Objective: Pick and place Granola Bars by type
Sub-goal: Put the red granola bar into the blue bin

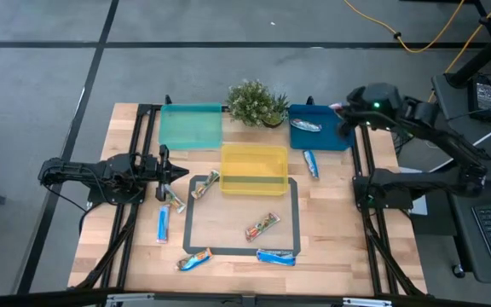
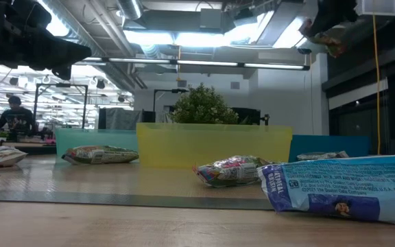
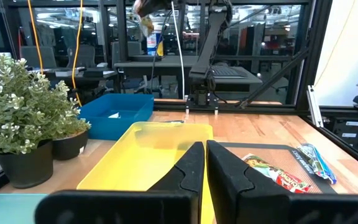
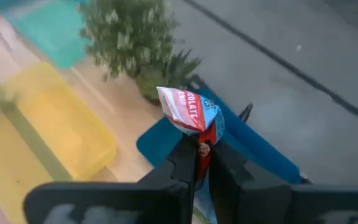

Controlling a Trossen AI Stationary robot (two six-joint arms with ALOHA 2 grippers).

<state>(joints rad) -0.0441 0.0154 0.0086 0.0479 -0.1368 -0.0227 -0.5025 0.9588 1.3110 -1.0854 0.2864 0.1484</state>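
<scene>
My right gripper (image 1: 341, 112) hangs high over the blue tray (image 1: 326, 141) at the far right, shut on a silvery bar with red and blue print (image 4: 190, 111). It also shows at the top of the low view (image 2: 326, 31). Another silvery bar (image 1: 305, 125) lies in the blue tray. A blue bar (image 1: 311, 162) lies on the table beside that tray. My left gripper (image 1: 177, 173) is at the table's left, shut and empty (image 3: 205, 168). A tan bar (image 1: 205, 183) and another bar (image 1: 175, 201) lie close by it. My right gripper pinches the bar by one end (image 4: 201, 148) between its two fingers. The rest of the bar sticks out past the fingertips. The bar is lifted clear, high above the blue tray, and shows below the gripper in the low view (image 2: 332, 43).
A teal tray (image 1: 190, 126), a yellow tray (image 1: 254, 168) and a potted plant (image 1: 257, 104) stand along the far side. A black-taped rectangle (image 1: 293, 213) holds two bars (image 1: 262, 226). More bars lie at the near side: blue (image 1: 162, 224), blue (image 1: 275, 256), mixed print (image 1: 194, 260).
</scene>
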